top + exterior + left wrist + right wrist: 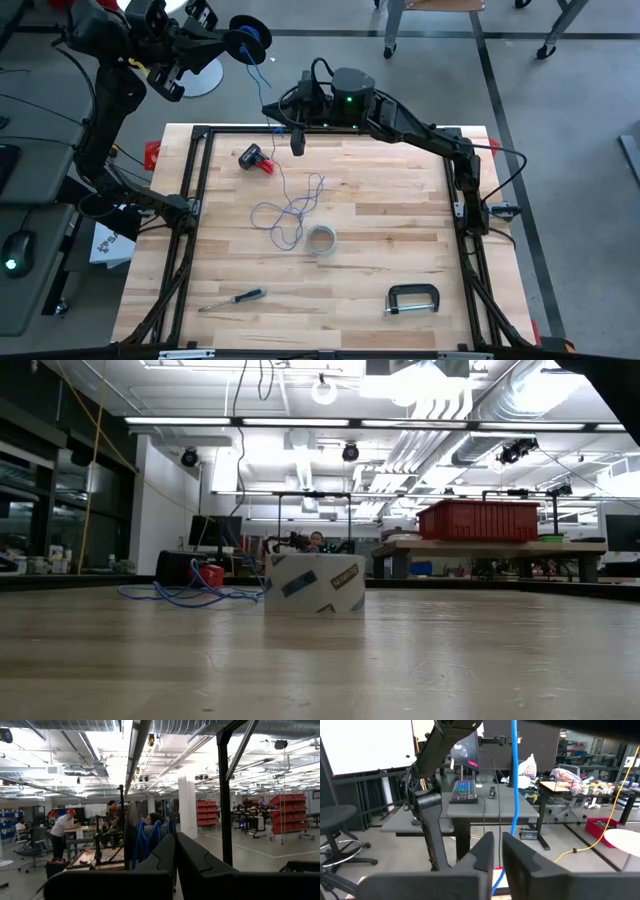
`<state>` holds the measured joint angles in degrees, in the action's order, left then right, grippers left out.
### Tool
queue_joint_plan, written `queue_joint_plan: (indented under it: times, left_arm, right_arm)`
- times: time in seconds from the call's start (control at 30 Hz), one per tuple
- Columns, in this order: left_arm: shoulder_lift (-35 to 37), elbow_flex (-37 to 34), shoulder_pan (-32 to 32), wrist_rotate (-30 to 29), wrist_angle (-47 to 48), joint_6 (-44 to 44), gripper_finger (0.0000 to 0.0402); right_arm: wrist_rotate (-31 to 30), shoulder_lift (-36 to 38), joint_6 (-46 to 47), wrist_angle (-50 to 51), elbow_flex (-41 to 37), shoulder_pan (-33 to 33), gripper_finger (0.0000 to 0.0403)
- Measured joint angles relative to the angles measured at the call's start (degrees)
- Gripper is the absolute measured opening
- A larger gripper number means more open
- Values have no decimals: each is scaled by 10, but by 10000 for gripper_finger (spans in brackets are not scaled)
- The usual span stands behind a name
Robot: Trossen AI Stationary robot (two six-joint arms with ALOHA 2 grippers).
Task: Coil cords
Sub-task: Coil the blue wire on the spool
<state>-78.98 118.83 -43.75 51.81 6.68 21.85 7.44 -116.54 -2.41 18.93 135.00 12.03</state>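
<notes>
High view shows the left tool (235, 42) raised beyond the far left corner of the pale wooden worktop (400, 245), closed on a black spool wound with blue cord (249, 38). From the spool a thin blue cord (285, 205) drops past the worktop's far edge and ends in a loose tangle of loops lying on the wood left of centre. The right tool (297, 138) hangs over the far edge of the worktop, just beside the hanging blue cord. In the right wrist view its two dark fingers (482, 852) stand nearly together with the blue cord (514, 780) running down into the narrow gap between them; whether they pinch it I cannot tell. A grey roll of tape (321, 240) stands just beside the tangle, touching none of the loops as far as can be seen. A red and black hand tool (257, 158) lies near the far left, a screwdriver with a blue and black handle (232, 298) near the front left, and a black C-clamp (412, 298) near the front right.
</notes>
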Motion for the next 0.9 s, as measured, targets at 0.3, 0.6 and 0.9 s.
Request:
queue_joint_plan:
  times: [0.3,0.6,0.9]
  left_arm:
    - [0,0,14,0,0,0,0]
    - [-1,0,15,-1,0,-12,0]
    - [-2,0,16,-13,20,-15,0]
  right_arm:
    - [-18,0,5,-2,0,0,111]
    - [-9,4,7,4,0,-10,113]
    - [-62,8,-9,1,0,-11,113]
